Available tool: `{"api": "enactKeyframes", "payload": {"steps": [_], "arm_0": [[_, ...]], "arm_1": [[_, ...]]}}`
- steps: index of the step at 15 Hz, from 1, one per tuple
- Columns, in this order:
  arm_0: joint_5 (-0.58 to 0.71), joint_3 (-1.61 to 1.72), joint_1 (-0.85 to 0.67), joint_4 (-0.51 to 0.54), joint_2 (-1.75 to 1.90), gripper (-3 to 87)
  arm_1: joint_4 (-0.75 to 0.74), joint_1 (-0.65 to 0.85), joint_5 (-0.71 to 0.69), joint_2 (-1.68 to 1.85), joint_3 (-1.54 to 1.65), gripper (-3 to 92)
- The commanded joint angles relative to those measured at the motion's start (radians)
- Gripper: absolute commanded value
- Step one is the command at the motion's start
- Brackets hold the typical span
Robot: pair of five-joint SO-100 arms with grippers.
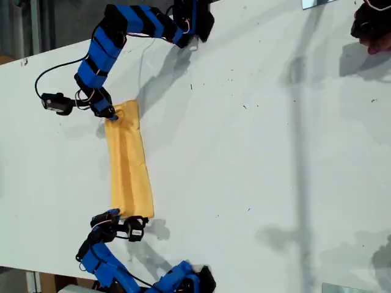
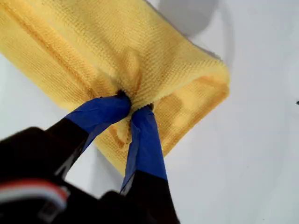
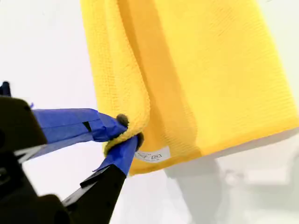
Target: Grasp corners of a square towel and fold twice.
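The yellow-orange towel [image 1: 129,162] lies on the white table [image 1: 256,152] as a long narrow folded strip. In the exterior view a blue arm's gripper [image 1: 110,113] holds the strip's upper end and another arm's gripper [image 1: 117,217] holds its lower end. I cannot tell which of them is first or second. My first gripper [image 2: 131,103] is shut, pinching a bunched fold of the towel [image 2: 140,51] near a rounded corner [image 2: 219,79]. My second gripper [image 3: 128,130] is shut on a rolled edge of the towel [image 3: 210,70], right beside the small white tag [image 3: 152,155].
A person's hand [image 1: 374,30] with a dark sleeve shows at the upper right of the exterior view. The table's edges run along the exterior view's top and bottom, close to both arms. Cables trail from the upper arm [image 1: 107,49].
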Motion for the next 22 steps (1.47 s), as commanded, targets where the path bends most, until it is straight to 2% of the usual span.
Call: {"api": "enactKeyframes", "payload": {"steps": [1, 5, 9, 16, 22], "arm_0": [[-0.028, 0.121, 0.028, -0.058, 0.112, -0.4], [-0.057, 0.149, 0.089, -0.091, 0.069, -0.4], [-0.067, 0.16, 0.103, -0.086, 0.078, -0.4], [-0.052, 0.436, 0.129, -0.212, 0.334, -0.4], [-0.112, 0.425, 0.104, -0.19, 0.232, -0.4]], "arm_1": [[-0.006, 0.008, 0.0, 0.052, 0.021, -0.1], [0.132, 0.057, 0.133, -0.095, -0.071, -0.1], [0.233, -0.014, 0.178, -0.048, -0.069, -0.1], [0.072, -0.097, 0.189, 0.31, 0.256, -0.1], [0.115, -0.137, 0.198, 0.14, 0.169, -0.1]]}}
